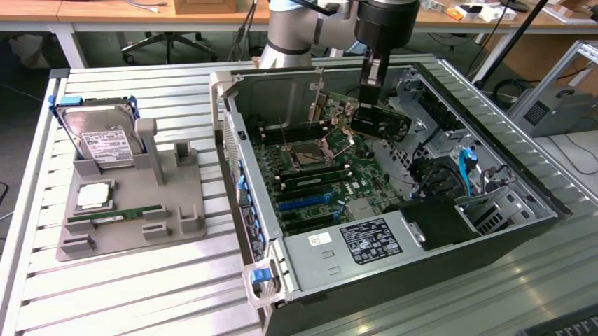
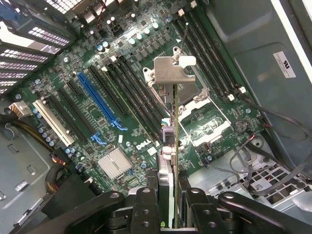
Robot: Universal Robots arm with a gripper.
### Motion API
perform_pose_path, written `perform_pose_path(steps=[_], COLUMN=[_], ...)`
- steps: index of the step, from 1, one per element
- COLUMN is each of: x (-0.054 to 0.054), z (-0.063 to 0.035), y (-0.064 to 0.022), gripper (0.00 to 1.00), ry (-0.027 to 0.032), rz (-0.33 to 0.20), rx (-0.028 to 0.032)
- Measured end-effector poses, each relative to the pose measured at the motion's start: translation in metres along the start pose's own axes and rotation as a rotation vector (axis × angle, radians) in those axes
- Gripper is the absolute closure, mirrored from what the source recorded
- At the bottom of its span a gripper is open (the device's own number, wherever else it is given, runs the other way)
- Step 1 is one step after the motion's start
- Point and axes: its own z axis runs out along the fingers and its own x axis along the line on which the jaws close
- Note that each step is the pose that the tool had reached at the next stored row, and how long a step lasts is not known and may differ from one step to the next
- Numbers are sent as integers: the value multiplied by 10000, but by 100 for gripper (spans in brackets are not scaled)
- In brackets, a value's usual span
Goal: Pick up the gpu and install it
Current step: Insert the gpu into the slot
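Up over the motherboard [image 1: 346,185], the pincer [image 1: 370,103] pinches the gpu [image 1: 383,124] by its upper edge, probably so the connector side faces the slots [image 2: 101,101] below.

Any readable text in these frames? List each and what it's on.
"DELL": white print on the motherboard.
White sticker on the case wall: too small to read.
Black label on the metal cover: too small.
White label on the hard drive: too small.

Hard drive [image 1: 101,140], memory stick [image 1: 117,214], grey holder [image 1: 179,192]
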Motion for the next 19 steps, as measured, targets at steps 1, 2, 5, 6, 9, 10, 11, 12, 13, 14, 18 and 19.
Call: perform_pose_path(steps=[1,2,5,6,9,10,11,12,13,14,18,19], x=[0,0,0,0,0,0,0,0,0,0,0,0], z=[1,1,2,3,4,4,5,5,5,5,6,6], y=[0,0,0,0,0,0,0,0,1,0,1,1], gripper=[73,73,73,73,73,73,73,73,73,73,73,73], ry=[-6,-10,-30,-37,-53,-59,-65,-71,-82,-90,-112,-119], rz=[-44,-78,-230,-286,-425,-475,-533,-592,-702,-785,-980,-1028], rx=[0,1,2,3,4,6,7,8,12,14,18,18])
